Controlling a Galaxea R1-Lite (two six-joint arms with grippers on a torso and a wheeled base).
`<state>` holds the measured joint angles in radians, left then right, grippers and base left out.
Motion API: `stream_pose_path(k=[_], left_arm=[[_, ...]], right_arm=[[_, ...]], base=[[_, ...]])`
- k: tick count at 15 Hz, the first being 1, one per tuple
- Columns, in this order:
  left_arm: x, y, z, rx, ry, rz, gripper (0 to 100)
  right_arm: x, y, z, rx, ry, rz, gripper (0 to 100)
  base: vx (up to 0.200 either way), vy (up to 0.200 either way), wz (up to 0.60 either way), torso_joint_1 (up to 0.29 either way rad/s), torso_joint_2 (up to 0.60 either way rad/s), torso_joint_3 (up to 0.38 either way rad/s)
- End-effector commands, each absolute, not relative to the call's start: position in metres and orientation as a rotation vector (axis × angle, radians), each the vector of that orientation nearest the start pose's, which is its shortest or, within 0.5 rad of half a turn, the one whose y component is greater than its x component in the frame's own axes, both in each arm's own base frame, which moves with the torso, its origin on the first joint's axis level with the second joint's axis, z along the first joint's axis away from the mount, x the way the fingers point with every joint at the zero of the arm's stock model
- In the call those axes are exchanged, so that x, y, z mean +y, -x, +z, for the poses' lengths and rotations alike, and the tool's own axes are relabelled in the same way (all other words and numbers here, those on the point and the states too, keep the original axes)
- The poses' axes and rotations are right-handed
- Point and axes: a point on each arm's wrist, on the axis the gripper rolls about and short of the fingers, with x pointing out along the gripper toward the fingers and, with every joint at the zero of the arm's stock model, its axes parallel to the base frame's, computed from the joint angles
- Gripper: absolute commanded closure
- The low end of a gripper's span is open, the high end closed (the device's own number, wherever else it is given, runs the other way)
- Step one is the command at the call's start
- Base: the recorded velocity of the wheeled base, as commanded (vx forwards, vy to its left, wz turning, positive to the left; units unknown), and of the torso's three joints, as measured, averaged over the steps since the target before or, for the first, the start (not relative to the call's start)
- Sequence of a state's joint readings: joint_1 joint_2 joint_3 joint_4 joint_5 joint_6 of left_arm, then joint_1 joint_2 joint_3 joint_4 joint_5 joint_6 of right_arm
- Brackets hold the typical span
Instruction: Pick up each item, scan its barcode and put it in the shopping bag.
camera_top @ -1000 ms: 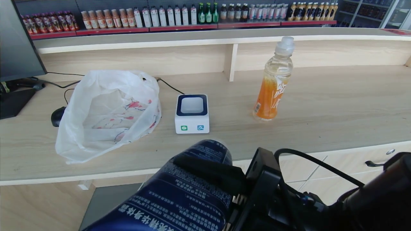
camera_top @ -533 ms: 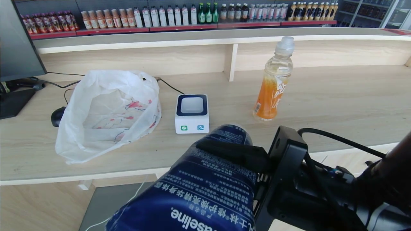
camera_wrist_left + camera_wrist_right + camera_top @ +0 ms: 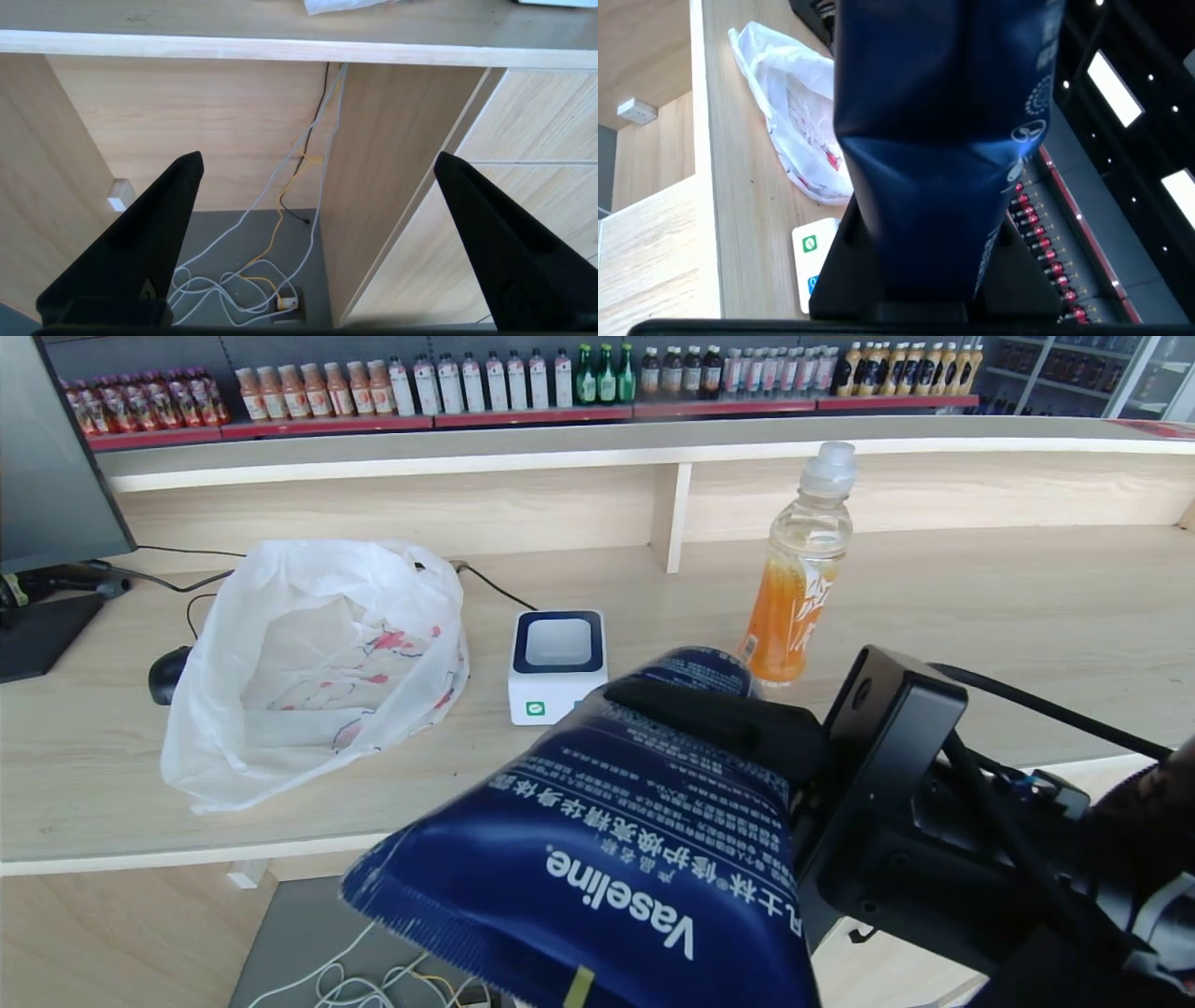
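Note:
My right gripper (image 3: 738,747) is shut on a dark blue refill pouch (image 3: 607,859) with white print, held in the air in front of the counter's near edge, just right of the scanner. The same blue pouch (image 3: 943,140) hangs between the fingers in the right wrist view. The white barcode scanner (image 3: 557,663) with a dark-framed window sits mid-counter. To its left lies the open white shopping bag (image 3: 317,663). An orange drink bottle (image 3: 796,579) stands upright to the scanner's right. My left gripper (image 3: 318,243) is open, in front of the counter at about the height of its top, with nothing between its fingers.
A black mouse (image 3: 168,674) and a monitor base (image 3: 42,616) sit at the counter's left. A raised wooden shelf with a divider (image 3: 670,513) runs along the back. Cables (image 3: 252,271) lie on the floor under the counter. Store shelves of bottles fill the background.
My right gripper has risen and moved right and toward the scanner with the blue pouch, which now covers the scanner's front right corner. Bag, scanner and bottle have not moved.

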<state>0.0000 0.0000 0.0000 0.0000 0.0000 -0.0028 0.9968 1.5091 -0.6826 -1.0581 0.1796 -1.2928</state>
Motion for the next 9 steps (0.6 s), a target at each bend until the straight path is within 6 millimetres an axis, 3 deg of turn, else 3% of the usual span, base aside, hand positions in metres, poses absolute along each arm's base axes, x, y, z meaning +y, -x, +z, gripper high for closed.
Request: stream_pose_path(k=[1, 9], left_arm=[[0.0, 0.023, 0.075, 0.0, 0.003, 0.0, 0], [0.0, 0.023, 0.075, 0.0, 0.003, 0.0, 0]], right_arm=[[0.214, -0.135, 0.248, -0.938, 1.029, 0.831, 100], [0.203, -0.13, 0.248, -0.909, 1.04, 0.792, 100]], base=[[0.0, 0.0, 0.0, 0.0, 0.0, 0.0], [0.0, 0.0, 0.0, 0.0, 0.0, 0.0]])
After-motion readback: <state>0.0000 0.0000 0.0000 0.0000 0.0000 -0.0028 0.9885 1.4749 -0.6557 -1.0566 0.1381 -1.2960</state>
